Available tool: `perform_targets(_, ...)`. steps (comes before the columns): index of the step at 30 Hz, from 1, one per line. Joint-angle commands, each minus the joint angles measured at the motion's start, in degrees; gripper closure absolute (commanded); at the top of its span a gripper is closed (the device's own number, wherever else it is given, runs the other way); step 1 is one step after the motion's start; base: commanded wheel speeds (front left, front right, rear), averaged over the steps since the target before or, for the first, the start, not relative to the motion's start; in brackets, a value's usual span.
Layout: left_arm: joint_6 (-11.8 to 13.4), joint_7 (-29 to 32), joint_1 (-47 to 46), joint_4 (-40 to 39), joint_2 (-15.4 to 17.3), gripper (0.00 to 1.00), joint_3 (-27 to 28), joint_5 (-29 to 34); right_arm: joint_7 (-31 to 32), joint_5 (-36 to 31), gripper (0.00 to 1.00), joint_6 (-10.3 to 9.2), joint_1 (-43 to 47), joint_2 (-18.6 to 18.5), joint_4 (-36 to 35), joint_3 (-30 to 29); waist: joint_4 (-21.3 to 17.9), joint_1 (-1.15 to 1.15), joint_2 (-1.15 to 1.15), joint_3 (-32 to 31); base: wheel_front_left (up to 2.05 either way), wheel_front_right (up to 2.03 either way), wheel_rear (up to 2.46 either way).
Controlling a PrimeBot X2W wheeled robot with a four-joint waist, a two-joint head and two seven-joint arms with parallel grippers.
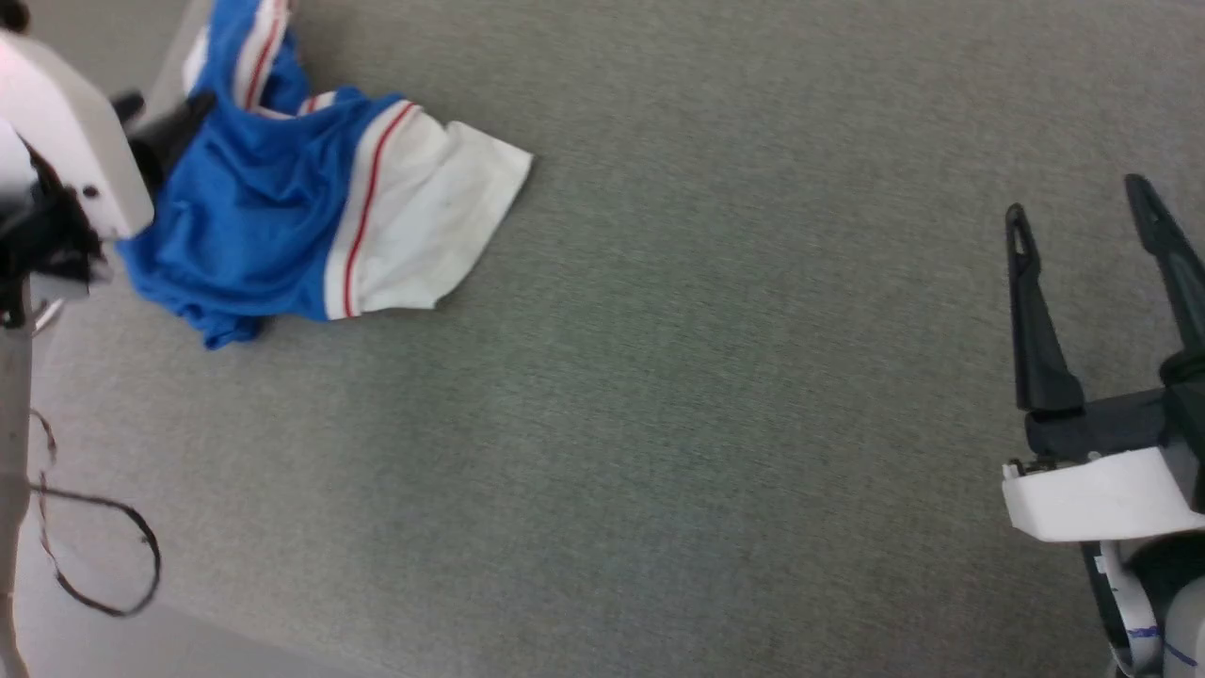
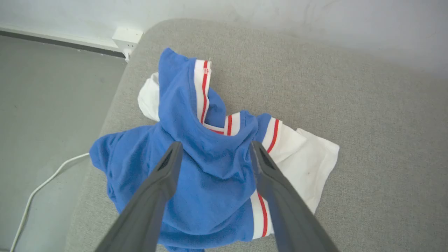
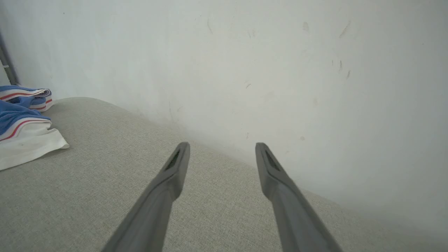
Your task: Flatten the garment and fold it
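Observation:
The garment lies crumpled in a heap at the far left of the grey cushioned surface; it is royal blue, with a white sleeve and red-and-white trim spread to its right. In the left wrist view my left gripper hangs open just above the heap, with blue cloth showing between its spread fingers; whether they touch the cloth I cannot tell. My right gripper stands open and holds nothing at the far right, well away from the garment. Its fingers point toward the wall.
A pale wall runs along the back of the surface. The surface's rounded left edge drops to the floor, where a white cable and a wall socket sit. A black cable loop hangs by my left forearm.

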Motion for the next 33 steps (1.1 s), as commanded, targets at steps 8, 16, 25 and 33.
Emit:
perform_targets(8, 0.16, 11.01, 4.76, 3.46, 2.52, 0.0, -1.32, -5.06, 2.92, 0.07, 0.0, -0.05, 1.5, -1.46, -4.66, -1.18, -4.93, -0.01, 0.0, 3.95, 0.0, 0.0, 0.0)
perform_targets(16, 2.07, 10.94, 7.42, 3.07, 3.31, 0.76, -1.54, -4.32, 4.71, 0.48, 0.0, -0.05, 1.62, -2.48, -7.01, -1.02, -5.79, -0.01, 0.0, 4.8, 0.0, 0.0, 0.0)
perform_targets(25, 1.05, 3.65, 8.73, 4.05, 4.39, 1.0, -1.2, -2.8, 5.05, 0.97, 0.0, -0.05, 1.05, -2.54, -7.33, -1.43, -6.26, -0.01, 0.0, 4.08, 0.0, 0.0, 0.0)
perform_targets(33, 0.34, 2.18, 5.79, 2.17, 7.07, 1.0, -0.36, -3.4, 1.79, 2.52, 0.0, -0.05, 0.77, -0.71, -4.09, -1.5, -5.92, -0.01, 0.0, -0.71, 0.0, 0.0, 0.0)
